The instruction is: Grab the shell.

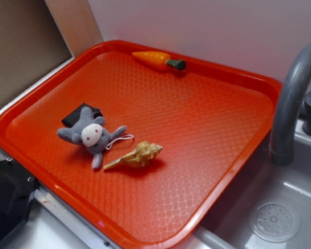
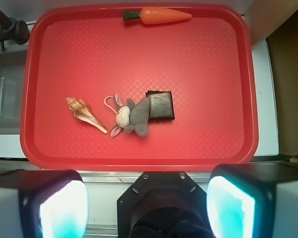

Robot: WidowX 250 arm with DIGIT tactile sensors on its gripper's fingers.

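The shell (image 1: pixel 136 155) (image 2: pixel 84 113) is a tan ribbed spiral with a thin pointed tail, lying flat near the middle of the red tray (image 1: pixel 212 129) (image 2: pixel 198 74). Its tail points toward the grey plush animal (image 1: pixel 91 135) (image 2: pixel 132 117) right beside it. My gripper (image 2: pixel 148 206) hangs high above the tray's near edge, well clear of the shell. Its two fingers (image 2: pixel 64 208) stand wide apart at the bottom of the wrist view with nothing between them. In the exterior view the gripper is out of sight.
An orange toy carrot (image 1: pixel 158 60) (image 2: pixel 160 15) lies by the tray's far rim. A small black block (image 1: pixel 78 115) (image 2: pixel 160 105) sits beside the plush animal. A grey faucet (image 1: pixel 293 98) and a sink with a drain (image 1: pixel 274 222) are beside the tray.
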